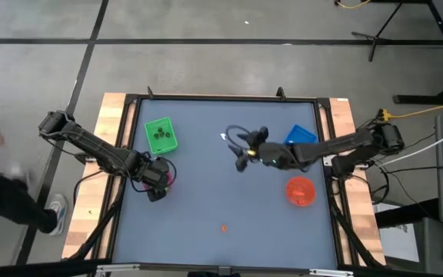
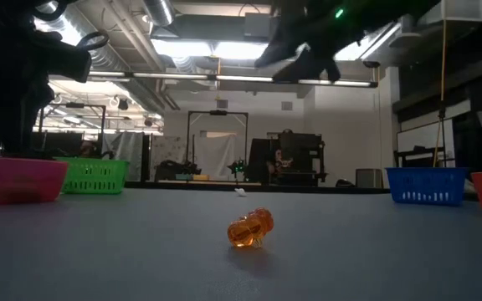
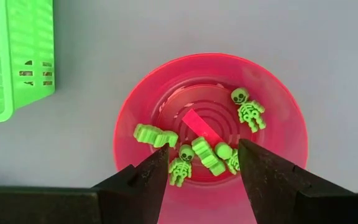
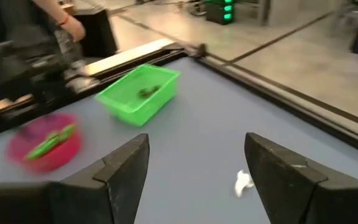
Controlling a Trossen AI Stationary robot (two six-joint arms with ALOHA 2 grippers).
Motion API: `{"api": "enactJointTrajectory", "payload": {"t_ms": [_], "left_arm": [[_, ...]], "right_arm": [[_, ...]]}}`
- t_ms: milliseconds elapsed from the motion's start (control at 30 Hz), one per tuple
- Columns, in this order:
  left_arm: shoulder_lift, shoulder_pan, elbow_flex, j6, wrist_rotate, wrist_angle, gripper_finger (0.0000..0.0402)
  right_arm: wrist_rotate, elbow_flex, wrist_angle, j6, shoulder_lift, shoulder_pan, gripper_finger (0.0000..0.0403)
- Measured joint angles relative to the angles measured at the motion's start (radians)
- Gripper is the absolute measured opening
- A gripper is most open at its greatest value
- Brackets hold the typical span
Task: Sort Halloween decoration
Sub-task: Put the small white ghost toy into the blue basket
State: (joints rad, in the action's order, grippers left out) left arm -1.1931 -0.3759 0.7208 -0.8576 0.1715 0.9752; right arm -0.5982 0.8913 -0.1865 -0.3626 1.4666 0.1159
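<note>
- Green skeleton figures point(image 3: 248, 110): several lie in the pink bowl point(image 3: 135, 106), straight below the left gripper; some show in the gap between its fingers, one lies just beyond the fingertips.
- Orange figure point(image 1: 223, 227): alone on the table point(image 1: 206, 192), toward the front edge, well apart from both grippers; it shows as a small clear orange lump in the low view point(image 2: 250, 228).
- White figure point(image 4: 243, 182): on the table just ahead of the right gripper, near one fingertip, not touched.
- Dark figures point(image 1: 159, 135): inside the green tray point(image 1: 160, 123), beside the left gripper's bowl.
- Left gripper point(image 3: 202, 163): hangs over the pink bowl, fingers spread apart, nothing between them.
- Right gripper point(image 4: 196, 163): hangs above the table's middle, fingers wide apart, holding nothing.
- Blue tray point(image 1: 300, 135): close by the right arm.
- Orange bowl point(image 1: 300, 191): on the other side of the right arm from the blue tray.
- Person's hand point(image 4: 73, 26): beyond the table's edge, past the green tray.
</note>
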Motion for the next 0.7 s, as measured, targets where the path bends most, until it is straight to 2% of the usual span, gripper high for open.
{"api": "enactJointTrajectory", "payload": {"t_ms": [233,433,567,700], "left_arm": [[0.0,0.0,0.0,0.0,0.003,-0.001,0.0175],[0.0,0.0,0.0,0.0,0.005,-0.002,0.0175],[0.0,0.0,0.0,0.0,0.022,-0.006,0.0175],[-0.001,0.0,0.0,0.0,0.042,-0.014,0.0175]], "right_arm": [[0.072,0.0,-0.179,-0.002,0.145,-0.152,0.0264],[0.111,0.004,-0.322,-0.027,0.278,-0.214,0.0264],[0.107,0.066,-0.334,-0.057,0.369,-0.237,0.0264],[0.103,0.177,-0.215,-0.057,0.453,-0.244,0.0264]]}}
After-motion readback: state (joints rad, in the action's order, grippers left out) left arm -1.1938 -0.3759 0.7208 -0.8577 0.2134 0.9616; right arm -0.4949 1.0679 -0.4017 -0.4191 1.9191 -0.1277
